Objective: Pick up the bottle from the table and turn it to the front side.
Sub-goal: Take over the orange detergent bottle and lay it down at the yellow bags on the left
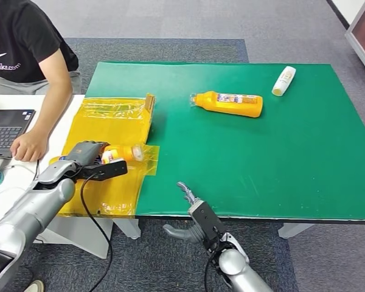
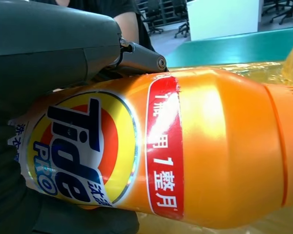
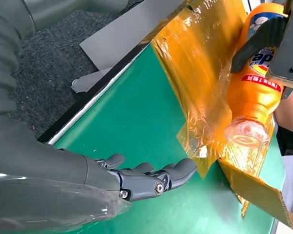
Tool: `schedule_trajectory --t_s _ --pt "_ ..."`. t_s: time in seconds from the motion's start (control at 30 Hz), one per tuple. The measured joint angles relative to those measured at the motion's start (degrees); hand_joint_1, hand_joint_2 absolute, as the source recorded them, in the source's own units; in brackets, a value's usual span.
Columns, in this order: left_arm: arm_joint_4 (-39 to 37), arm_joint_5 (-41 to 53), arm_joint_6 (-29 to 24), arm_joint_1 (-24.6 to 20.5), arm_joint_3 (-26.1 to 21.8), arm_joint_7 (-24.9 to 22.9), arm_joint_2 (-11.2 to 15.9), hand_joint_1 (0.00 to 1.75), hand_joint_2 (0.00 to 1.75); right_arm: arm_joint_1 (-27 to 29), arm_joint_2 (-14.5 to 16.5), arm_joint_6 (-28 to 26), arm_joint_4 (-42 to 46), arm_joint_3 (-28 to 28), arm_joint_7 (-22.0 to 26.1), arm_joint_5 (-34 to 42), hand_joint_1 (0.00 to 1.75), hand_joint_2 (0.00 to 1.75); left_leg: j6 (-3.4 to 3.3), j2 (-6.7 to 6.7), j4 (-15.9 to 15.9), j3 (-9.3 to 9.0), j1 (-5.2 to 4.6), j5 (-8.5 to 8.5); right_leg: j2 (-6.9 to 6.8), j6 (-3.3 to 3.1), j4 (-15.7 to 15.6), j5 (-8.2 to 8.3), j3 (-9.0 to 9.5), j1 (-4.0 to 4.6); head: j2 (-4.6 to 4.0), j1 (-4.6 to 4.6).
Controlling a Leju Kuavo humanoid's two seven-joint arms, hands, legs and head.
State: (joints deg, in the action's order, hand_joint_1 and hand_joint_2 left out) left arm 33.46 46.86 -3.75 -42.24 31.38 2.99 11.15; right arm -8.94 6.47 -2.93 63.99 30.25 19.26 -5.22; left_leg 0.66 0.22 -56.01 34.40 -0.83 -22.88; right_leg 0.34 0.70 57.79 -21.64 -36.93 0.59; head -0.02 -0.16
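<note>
Green table (image 1: pixel 263 164) over grey carpet (image 1: pixel 171 24), seen from above. Three bottles in all: two orange, one white. First orange bottle (image 1: pixel 121 152) at the near left, lying on its side over the yellow plastic-wrapped cardboard (image 1: pixel 112 121), gripped around the body by the left hand (image 1: pixel 89 159), clear cap pointing right. Close up from the left wrist: Tide label (image 2: pixel 82 148) and red strip (image 2: pixel 164 146) facing the camera, dark fingers (image 2: pixel 139 57) pressed along the far side of the bottle, palm wrapped under the label end. From the right wrist: same bottle with cap toward the table, dark fingers across its label.

Second orange bottle (image 1: pixel 229 103) on its side at the far middle of the table, untouched, cap end to the left, label strip upward. White bottle (image 1: pixel 284 81) lying tilted further right and far, well apart from the second orange one.

Right hand (image 1: pixel 196 213) at the near edge of the table, holding nothing, fingers (image 3: pixel 167 175) extended and slightly parted, thumb out below the edge (just above the green surface in the wrist view).

One person (image 1: pixel 29 48) in a black shirt seated at the far left, hand (image 1: pixel 28 146) resting on a white desk (image 1: pixel 15 182) beside one laptop (image 1: pixel 6 128). One black cable (image 1: pixel 95 219) hanging from the left wrist.
</note>
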Motion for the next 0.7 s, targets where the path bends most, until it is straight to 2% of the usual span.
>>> schedule_trajectory --t_s 0.7 --pt "-3.36 3.43 -4.8 -1.42 -1.5 1.03 -0.08 1.75 1.75 -1.19 0.15 0.39 -1.5 1.34 0.0 0.34 0.0 1.75 0.0 0.0 0.0 0.03 0.0 0.0 0.0 0.0 0.0 0.0 -0.04 0.0 0.0 0.0"
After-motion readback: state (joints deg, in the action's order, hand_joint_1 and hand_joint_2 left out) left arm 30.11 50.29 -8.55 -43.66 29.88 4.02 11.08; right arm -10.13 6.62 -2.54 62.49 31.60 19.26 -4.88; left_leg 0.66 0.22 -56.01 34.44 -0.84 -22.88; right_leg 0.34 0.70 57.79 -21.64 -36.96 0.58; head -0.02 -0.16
